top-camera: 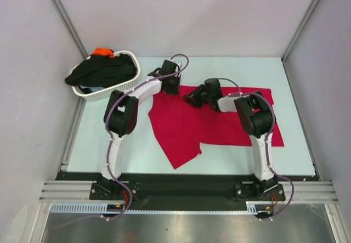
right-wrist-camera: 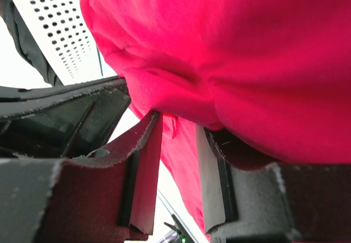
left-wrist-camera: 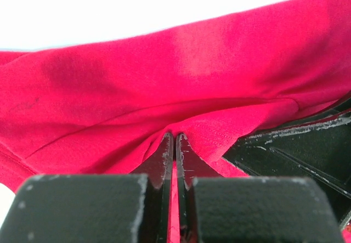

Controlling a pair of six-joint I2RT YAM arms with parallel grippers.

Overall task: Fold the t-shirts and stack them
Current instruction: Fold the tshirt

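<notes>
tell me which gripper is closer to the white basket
Left. The left gripper is just right of the basket, shut on the red t-shirt; the right gripper is farther right along the same far edge.

A t-shirt lies spread across the desk's middle and right. Behind it to the left sits a basket, more shirts heaped inside.

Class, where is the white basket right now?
Top view: the basket sits back-left on the table, left of the left hand, holding a black shirt and an orange shirt.
</notes>
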